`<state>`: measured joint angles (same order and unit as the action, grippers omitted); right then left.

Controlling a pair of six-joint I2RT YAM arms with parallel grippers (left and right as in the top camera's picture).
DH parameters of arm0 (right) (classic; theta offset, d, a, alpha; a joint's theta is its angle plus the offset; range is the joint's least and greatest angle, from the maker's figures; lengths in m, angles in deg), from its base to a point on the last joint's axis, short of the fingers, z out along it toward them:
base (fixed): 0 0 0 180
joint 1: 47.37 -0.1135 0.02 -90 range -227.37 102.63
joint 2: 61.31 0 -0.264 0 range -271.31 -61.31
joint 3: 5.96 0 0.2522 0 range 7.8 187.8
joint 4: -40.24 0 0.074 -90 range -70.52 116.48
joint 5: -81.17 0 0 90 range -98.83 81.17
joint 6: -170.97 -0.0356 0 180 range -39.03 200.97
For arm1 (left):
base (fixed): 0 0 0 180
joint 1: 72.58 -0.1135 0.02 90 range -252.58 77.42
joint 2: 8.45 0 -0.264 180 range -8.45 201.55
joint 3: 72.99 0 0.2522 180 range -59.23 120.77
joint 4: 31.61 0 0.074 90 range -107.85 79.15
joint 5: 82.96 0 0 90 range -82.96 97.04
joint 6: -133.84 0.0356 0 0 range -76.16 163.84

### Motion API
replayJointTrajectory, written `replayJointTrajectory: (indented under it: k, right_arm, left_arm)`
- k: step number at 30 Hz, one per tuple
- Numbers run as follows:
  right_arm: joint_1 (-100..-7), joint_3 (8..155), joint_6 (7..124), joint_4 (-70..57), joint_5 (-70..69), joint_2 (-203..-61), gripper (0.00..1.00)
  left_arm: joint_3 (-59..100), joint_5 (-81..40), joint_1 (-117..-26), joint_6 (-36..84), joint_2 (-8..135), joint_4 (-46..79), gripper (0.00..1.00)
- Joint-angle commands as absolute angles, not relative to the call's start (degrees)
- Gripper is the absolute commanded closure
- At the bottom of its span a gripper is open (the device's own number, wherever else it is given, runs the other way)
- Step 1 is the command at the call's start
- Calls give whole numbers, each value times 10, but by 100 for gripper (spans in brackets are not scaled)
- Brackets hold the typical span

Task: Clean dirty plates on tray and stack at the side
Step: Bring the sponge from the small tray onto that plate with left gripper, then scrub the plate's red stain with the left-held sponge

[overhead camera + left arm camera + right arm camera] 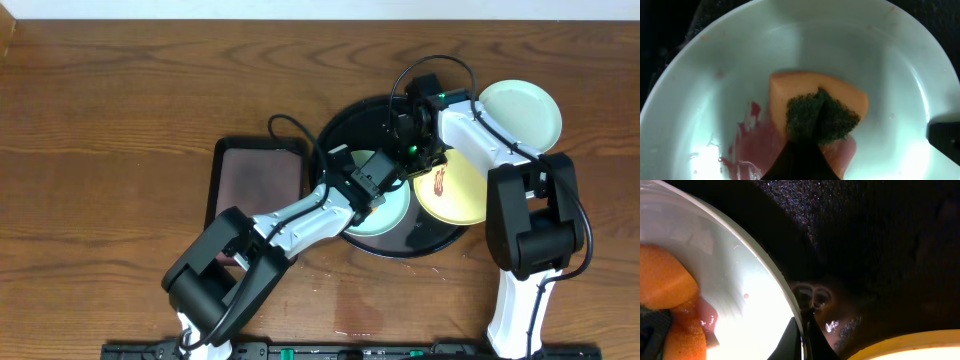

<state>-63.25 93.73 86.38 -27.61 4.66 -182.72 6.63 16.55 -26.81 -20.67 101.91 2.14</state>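
Observation:
On the black tray (352, 122) lie a light blue plate (385, 221) and a pale yellow plate (458, 196) with a reddish-brown smear. My left gripper (377, 188) is shut on an orange sponge (840, 97) with a green scouring face. It presses the sponge onto the blue plate (900, 75), beside a red smear (751, 136). My right gripper (803, 339) is shut on that plate's rim (771, 278), one finger inside and one outside. The yellow plate (912, 348) shows at the lower right of the right wrist view. A clean pale plate (520, 110) lies off the tray at the back right.
A dark brown rectangular tray (260, 180) lies left of the black tray, partly under my left arm. Both arms cross over the black tray. Wooden table (120, 100) surrounds everything.

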Motion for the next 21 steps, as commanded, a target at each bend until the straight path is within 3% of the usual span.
replayJointTrajectory:
  k: [1, 12, 16, 21]
  right_arm:
    - [-637, 938, 851, -266, 34, -1821, 99]
    - [-637, 936, 851, -265, 34, -1821, 99]
    - [-637, 936, 851, -265, 34, -1821, 99]
    - [-637, 936, 851, -266, 34, -1821, 99]
  left_arm:
    - [48, 191, -272, -210, 1069, 80, 93]
    - [49, 412, -272, -210, 955, 175, 93]
    - [49, 381, -272, -210, 940, 132, 93]
    - [48, 247, -271, -209, 952, 35, 93]
